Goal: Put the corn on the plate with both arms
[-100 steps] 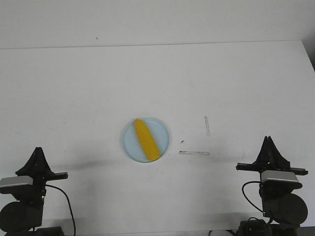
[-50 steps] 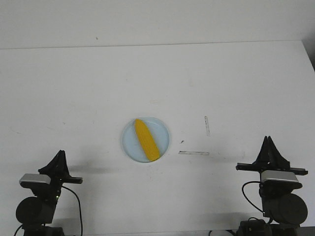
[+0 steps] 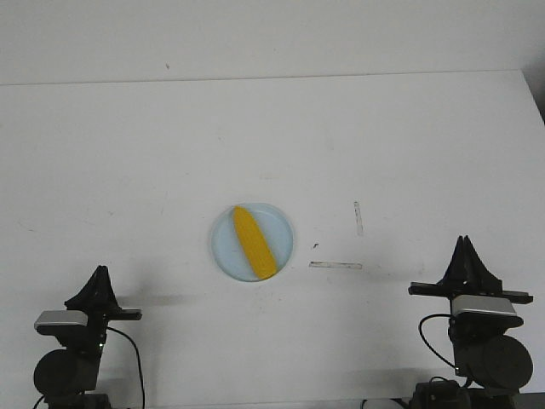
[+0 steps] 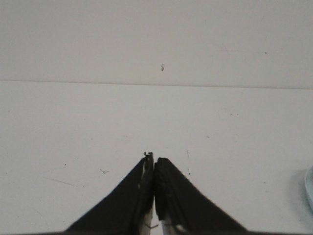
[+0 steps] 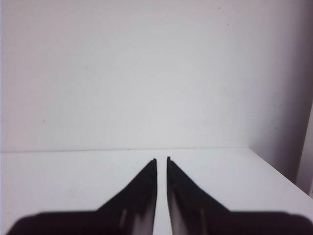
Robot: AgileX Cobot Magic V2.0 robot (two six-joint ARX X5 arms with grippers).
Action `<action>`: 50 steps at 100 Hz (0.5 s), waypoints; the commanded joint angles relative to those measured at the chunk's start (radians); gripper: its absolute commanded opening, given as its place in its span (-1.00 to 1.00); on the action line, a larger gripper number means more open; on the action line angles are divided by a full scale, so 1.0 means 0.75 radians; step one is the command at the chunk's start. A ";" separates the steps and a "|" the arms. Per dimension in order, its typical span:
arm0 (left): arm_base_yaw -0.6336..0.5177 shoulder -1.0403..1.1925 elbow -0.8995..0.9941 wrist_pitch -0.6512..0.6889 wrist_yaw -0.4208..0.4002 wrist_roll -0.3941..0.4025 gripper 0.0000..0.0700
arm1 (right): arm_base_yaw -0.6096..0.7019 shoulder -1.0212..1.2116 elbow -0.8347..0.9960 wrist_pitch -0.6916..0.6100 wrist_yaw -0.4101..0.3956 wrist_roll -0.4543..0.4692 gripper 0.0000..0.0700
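Observation:
The yellow-orange corn (image 3: 254, 244) lies diagonally on the pale blue plate (image 3: 279, 232) at the table's middle. My left gripper (image 3: 100, 271) is pulled back at the near left edge, far from the plate, shut and empty. In the left wrist view its jaws (image 4: 154, 159) touch, and a sliver of the plate's rim (image 4: 310, 183) shows at the frame's edge. My right gripper (image 3: 465, 241) is pulled back at the near right edge, with nothing in it. In the right wrist view its jaws (image 5: 162, 159) stand with only a slim gap between them.
Two short strips of clear tape (image 3: 335, 265) lie on the white table just right of the plate. The table's far edge meets a white wall. The table's right edge (image 5: 274, 169) is close to the right gripper.
My left arm has shifted right and drawn back lower toward the near edge. The corn, the plate and the right arm have not moved.

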 commanded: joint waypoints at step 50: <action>0.001 -0.002 -0.029 0.015 -0.027 -0.007 -0.99 | 0.002 -0.003 -0.001 0.014 -0.003 0.013 -0.89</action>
